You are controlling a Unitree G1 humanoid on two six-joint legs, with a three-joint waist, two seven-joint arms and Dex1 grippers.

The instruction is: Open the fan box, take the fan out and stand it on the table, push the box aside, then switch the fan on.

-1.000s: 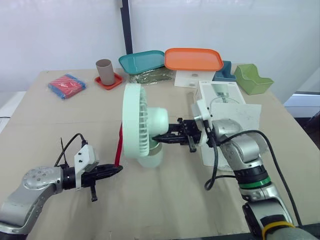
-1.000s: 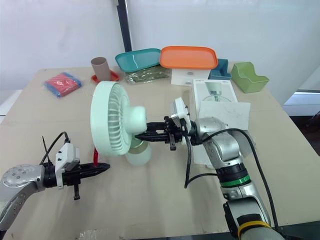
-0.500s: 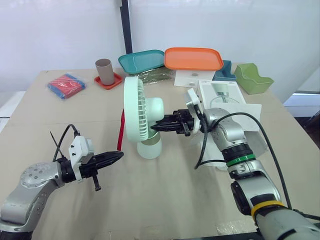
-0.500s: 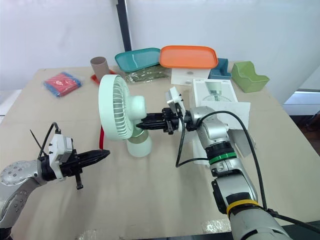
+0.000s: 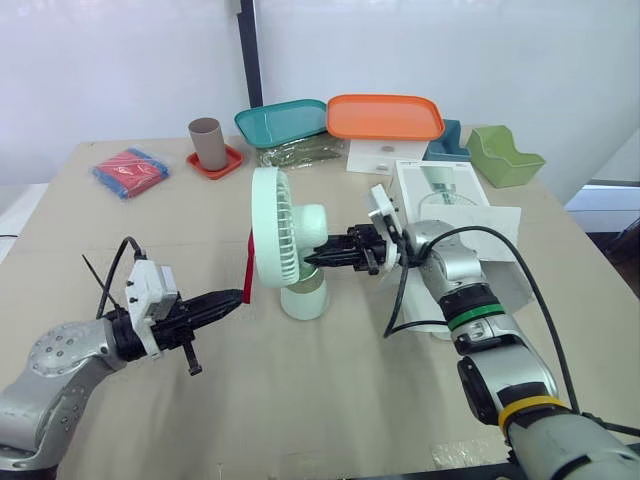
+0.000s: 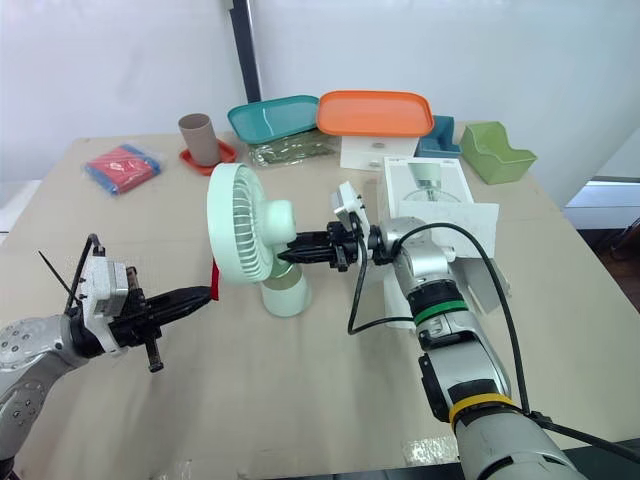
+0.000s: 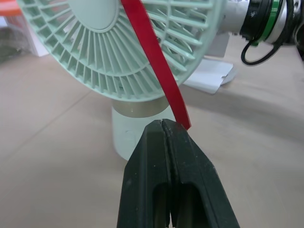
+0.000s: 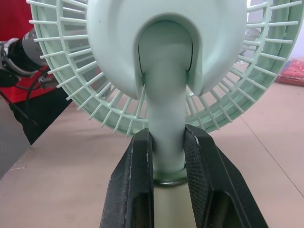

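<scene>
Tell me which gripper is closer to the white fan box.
Right. The right gripper holds the fan beside the box; the left gripper sits beyond the fan, farther away.

Pale green fan (image 5: 285, 245) stands upright on its round base, neck clasped between the right fingers (image 8: 137, 190). White fan box (image 5: 445, 190) lies flat, flap open, behind those fingers.

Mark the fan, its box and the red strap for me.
fan (image 5: 310, 228): left eye view, on the motor housing behind the grille.
box (image 5: 445, 187): left eye view, on the printed top panel.
red strap (image 7: 156, 61): left wrist view, midway along its length.
</scene>
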